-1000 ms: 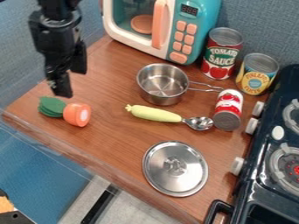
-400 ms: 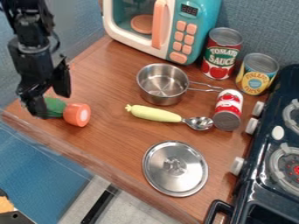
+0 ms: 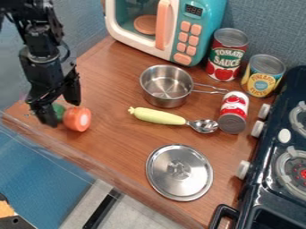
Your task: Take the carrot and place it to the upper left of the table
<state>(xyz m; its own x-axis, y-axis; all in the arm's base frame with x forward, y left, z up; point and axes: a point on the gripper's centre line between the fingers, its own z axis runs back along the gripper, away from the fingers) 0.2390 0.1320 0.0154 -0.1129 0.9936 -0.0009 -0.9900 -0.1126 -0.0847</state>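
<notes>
The gripper (image 3: 61,112) is low over the left end of the table, with its fingers spread on either side of the carrot's green leafy part. That green top (image 3: 59,110) is partly hidden behind the near finger. The short orange carrot (image 3: 78,119) lies on the wooden table (image 3: 119,138) near its left front edge, its pale cut face turned to the right.
A steel pot (image 3: 167,87) and a yellow corn-like toy (image 3: 156,116) with a spoon (image 3: 204,126) are at mid-table. The toy microwave (image 3: 179,33) is behind, a lid (image 3: 179,172) in front. Cans (image 3: 227,56) and a stove (image 3: 290,147) are at the right.
The gripper has come down from above the leaves, shifting left and then a little to the right, around the green top. The carrot's orange part has turned slightly.
</notes>
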